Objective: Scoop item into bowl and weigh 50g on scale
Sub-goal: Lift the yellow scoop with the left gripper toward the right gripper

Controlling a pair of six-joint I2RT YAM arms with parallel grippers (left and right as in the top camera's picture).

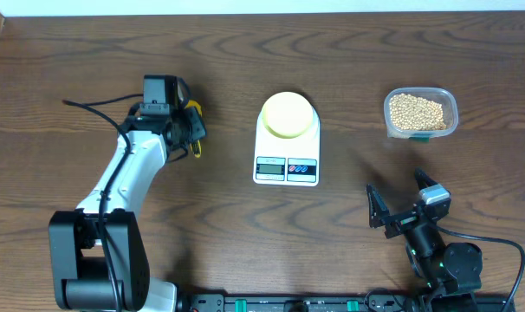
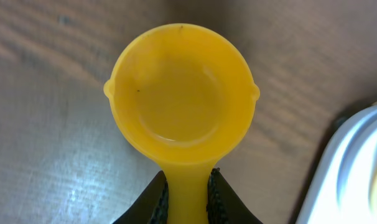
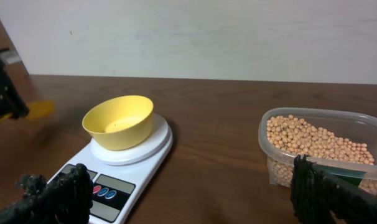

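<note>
A yellow scoop [image 2: 182,93] lies empty over the wooden table, and my left gripper [image 2: 187,193] is shut on its handle. In the overhead view that gripper [image 1: 193,130] is left of the white scale [image 1: 286,165]. The pale yellow bowl [image 1: 288,114] sits empty on the scale's platform. Tan beans [image 1: 416,111] fill a clear tub [image 1: 449,121] at the far right. My right gripper [image 1: 396,186] stands open near the front right, with nothing between its fingers. In the right wrist view it faces the scale [image 3: 129,155], the bowl [image 3: 119,121] and the beans [image 3: 313,140].
A corner of the scale [image 2: 356,168] shows at the right of the left wrist view. A pale wall runs behind the table's far edge. Cables trail from both arms near the front.
</note>
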